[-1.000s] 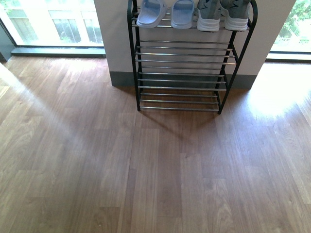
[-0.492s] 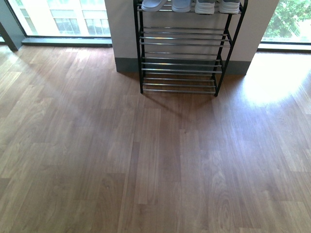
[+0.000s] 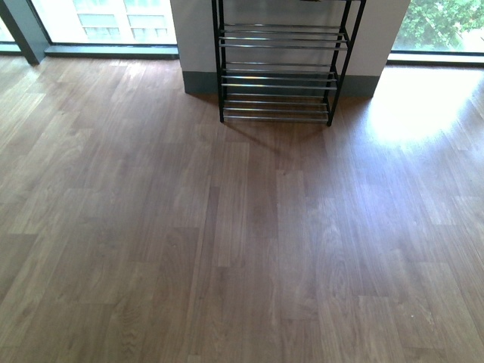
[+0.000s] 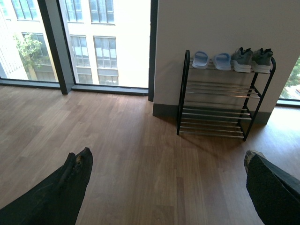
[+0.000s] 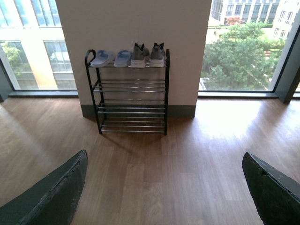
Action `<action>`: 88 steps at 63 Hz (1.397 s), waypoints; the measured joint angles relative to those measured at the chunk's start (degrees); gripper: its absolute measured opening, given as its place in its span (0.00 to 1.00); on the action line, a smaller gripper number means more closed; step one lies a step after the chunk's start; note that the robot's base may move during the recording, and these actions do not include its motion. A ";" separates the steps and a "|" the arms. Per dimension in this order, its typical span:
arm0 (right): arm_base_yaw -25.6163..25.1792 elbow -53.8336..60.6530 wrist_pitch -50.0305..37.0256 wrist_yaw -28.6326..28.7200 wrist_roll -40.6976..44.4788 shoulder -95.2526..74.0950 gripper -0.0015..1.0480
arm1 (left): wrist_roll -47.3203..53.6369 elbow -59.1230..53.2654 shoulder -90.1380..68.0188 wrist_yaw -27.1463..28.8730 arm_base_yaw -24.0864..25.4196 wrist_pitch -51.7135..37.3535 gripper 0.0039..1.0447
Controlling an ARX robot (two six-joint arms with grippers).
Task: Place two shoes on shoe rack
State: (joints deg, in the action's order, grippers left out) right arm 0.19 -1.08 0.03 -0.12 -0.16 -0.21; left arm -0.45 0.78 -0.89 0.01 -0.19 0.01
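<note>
The shoe rack (image 3: 276, 76), black-framed with chrome bars, stands against the white wall; the front view cuts off its top tier. In the left wrist view the rack (image 4: 220, 101) carries two pale blue sandals (image 4: 211, 61) and two grey sneakers (image 4: 252, 60) side by side on its top tier. The right wrist view shows the same rack (image 5: 132, 93) with the sandals (image 5: 112, 58) and sneakers (image 5: 148, 55) on top. My left gripper (image 4: 166, 157) and right gripper (image 5: 165, 159) are both open and empty, hanging over bare floor well short of the rack.
Wood plank floor (image 3: 242, 242) stretches from me to the rack. A white wall pillar (image 5: 136, 28) stands behind the rack, with floor-to-ceiling windows (image 4: 103, 42) on both sides. A dark window post (image 4: 55, 47) stands at the left.
The rack has slid up and grown smaller in the front view as I backed away. Its top tier with the shoes has left that frame.
</note>
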 joint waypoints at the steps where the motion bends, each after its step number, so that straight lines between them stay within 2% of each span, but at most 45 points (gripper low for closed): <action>1: 0.00 0.00 -0.02 -0.02 0.00 0.11 0.91 | 0.00 0.00 0.00 0.02 0.00 0.00 0.91; 88: 0.00 0.00 0.00 0.00 0.00 0.00 0.91 | 0.02 0.00 0.00 0.00 0.00 0.00 0.91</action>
State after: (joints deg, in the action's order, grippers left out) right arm 0.19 -1.08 0.03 -0.12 -0.16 -0.21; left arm -0.43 0.78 -0.89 0.01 -0.19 0.01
